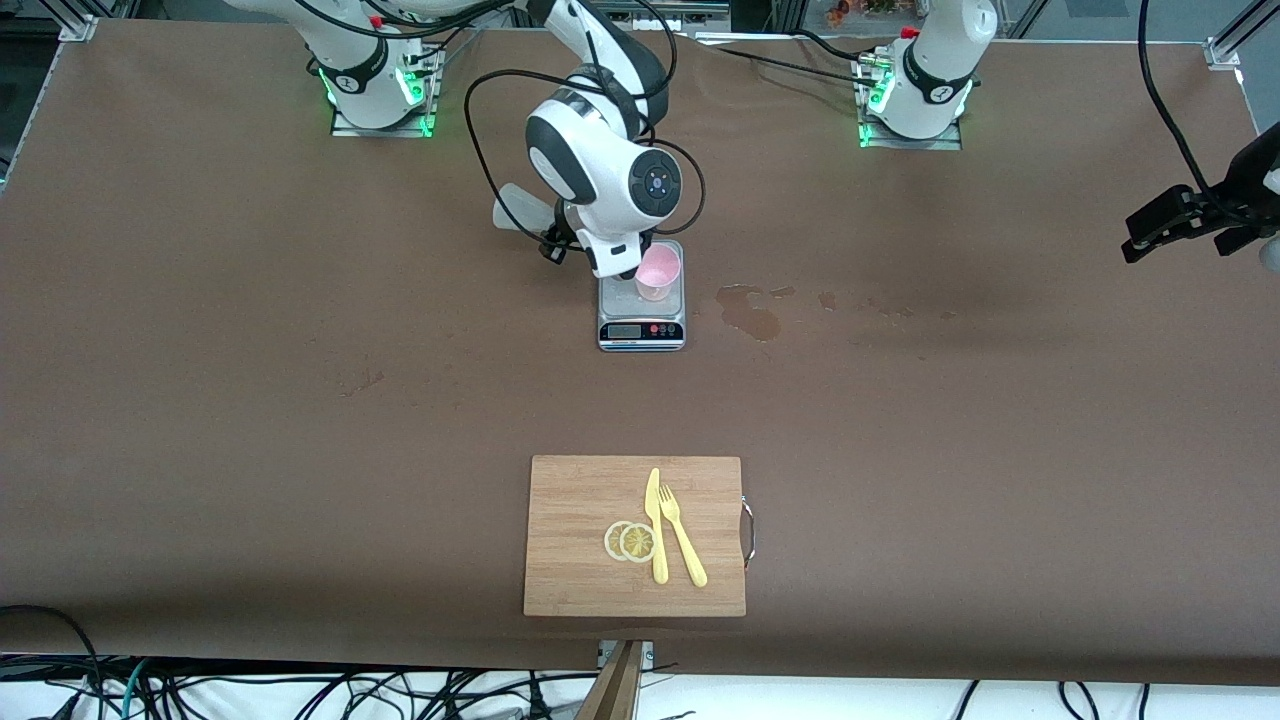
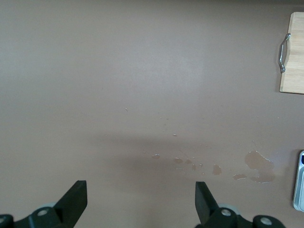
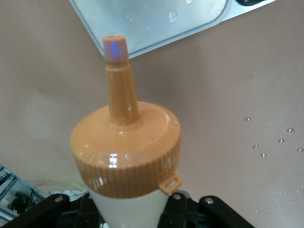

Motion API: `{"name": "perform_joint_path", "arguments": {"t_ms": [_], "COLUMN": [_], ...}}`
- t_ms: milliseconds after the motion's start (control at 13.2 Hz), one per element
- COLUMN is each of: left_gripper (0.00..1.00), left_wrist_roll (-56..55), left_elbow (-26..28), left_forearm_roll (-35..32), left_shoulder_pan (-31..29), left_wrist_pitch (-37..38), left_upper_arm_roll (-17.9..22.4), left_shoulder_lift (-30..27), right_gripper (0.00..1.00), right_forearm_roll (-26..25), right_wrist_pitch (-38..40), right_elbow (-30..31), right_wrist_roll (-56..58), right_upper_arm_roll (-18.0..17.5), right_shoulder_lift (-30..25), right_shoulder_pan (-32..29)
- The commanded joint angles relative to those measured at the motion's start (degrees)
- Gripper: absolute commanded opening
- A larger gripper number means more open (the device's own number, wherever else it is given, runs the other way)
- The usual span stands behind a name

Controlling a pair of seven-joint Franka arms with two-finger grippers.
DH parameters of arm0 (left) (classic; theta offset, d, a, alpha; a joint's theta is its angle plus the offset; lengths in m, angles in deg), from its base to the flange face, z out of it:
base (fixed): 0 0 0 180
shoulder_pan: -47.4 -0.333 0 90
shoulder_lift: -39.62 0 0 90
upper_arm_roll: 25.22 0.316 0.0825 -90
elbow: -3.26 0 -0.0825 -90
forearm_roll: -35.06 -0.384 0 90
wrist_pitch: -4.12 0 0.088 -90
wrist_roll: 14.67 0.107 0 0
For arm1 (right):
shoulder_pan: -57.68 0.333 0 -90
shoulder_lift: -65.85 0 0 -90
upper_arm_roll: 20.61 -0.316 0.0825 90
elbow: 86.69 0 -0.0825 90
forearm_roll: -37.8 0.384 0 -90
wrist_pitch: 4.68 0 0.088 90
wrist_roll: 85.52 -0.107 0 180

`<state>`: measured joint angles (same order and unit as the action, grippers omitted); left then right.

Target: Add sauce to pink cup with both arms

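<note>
The pink cup (image 1: 657,272) stands upright on a small silver scale (image 1: 641,312) in the middle of the table. My right gripper (image 3: 135,213) is shut on the sauce bottle (image 3: 126,147), gripping its whitish body just below the orange cap. The nozzle (image 3: 117,71) points toward the edge of the scale's plate (image 3: 156,19). From the front, the tilted bottle (image 1: 520,212) hangs beside the scale, and the arm's wrist hides its cap. The cup is out of the right wrist view. My left gripper (image 2: 141,190) is open and empty, raised over the left arm's end of the table (image 1: 1150,228).
A spill of liquid (image 1: 750,310) stains the brown table beside the scale, toward the left arm's end. Nearer the front camera lies a wooden cutting board (image 1: 580,500) with two lemon slices (image 1: 630,541), a yellow knife (image 1: 655,525) and a yellow fork (image 1: 682,540).
</note>
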<state>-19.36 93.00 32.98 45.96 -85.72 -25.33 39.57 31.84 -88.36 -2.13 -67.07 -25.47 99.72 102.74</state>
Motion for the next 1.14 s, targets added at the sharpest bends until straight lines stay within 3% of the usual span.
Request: {"name": "perform_joint_path", "arguments": {"t_ms": [0, 152, 379, 1062], "left_gripper": [1.00, 1.00, 1.00, 1.00], "left_wrist_roll": [1.18, 1.27, 1.27, 1.36], "left_elbow": [-1.50, -1.50, -1.50, -1.50], "left_forearm_roll": [-0.20, -0.20, -0.29, -0.29], "left_shoulder_pan": [-0.31, -0.31, -0.31, -0.31], "left_wrist_pitch": [1.16, 1.16, 1.16, 1.16], "left_upper_arm_roll": [-0.07, 0.11, 0.11, 0.11], "left_shoulder_lift": [0.49, 0.40, 0.40, 0.40], "right_gripper": [0.00, 0.00, 0.00, 0.00], "right_forearm_roll": [-1.16, -1.16, -1.16, -3.18], "right_wrist_pitch": [6.41, 6.77, 10.63, 15.65], "right_elbow": [-8.70, -9.58, -18.09, -21.54], "right_wrist_roll": [-1.40, -1.31, -1.49, -1.31], "right_upper_arm_roll": [0.03, 0.03, 0.20, 0.12], "right_shoulder_lift": [4.62, 5.50, 10.85, 13.59], "right_shoulder_pan": [1.00, 1.17, 2.05, 3.37]}}
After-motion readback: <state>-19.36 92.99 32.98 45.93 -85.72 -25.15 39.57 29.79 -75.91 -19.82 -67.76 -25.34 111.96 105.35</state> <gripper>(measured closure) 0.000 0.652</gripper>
